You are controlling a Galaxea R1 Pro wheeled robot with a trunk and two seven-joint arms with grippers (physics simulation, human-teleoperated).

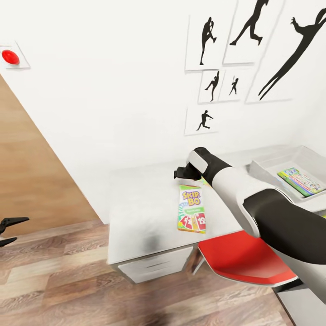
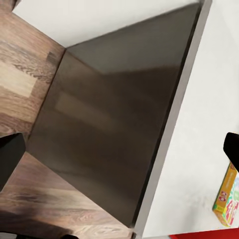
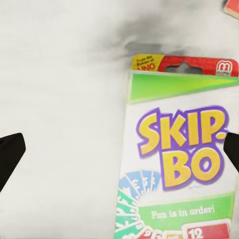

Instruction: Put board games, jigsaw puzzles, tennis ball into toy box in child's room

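The red-orange-green SKIP-BO board game [image 1: 191, 209] lies flat on the pale table [image 1: 140, 203]. My right gripper [image 1: 182, 173] hovers just past its far end. In the right wrist view the SKIP-BO box [image 3: 179, 149] lies below the open right gripper [image 3: 119, 154], nearer one fingertip [image 3: 232, 149]. The grey toy box [image 1: 271, 165] stands at the table's right with a green-edged board game [image 1: 301, 181] inside. My left gripper [image 1: 8, 231] hangs open over the floor left of the table. The left wrist view shows the table's dark side panel [image 2: 109, 124] and a corner of the SKIP-BO box [image 2: 228, 199].
A red chair seat [image 1: 240, 258] sits under the table's front right, below my right arm. Drawers [image 1: 154, 267] face the front. Wood-plank floor [image 1: 68, 280] spreads to the left and front. Black silhouette pictures [image 1: 213, 40] and a red button [image 1: 10, 57] hang on the white wall.
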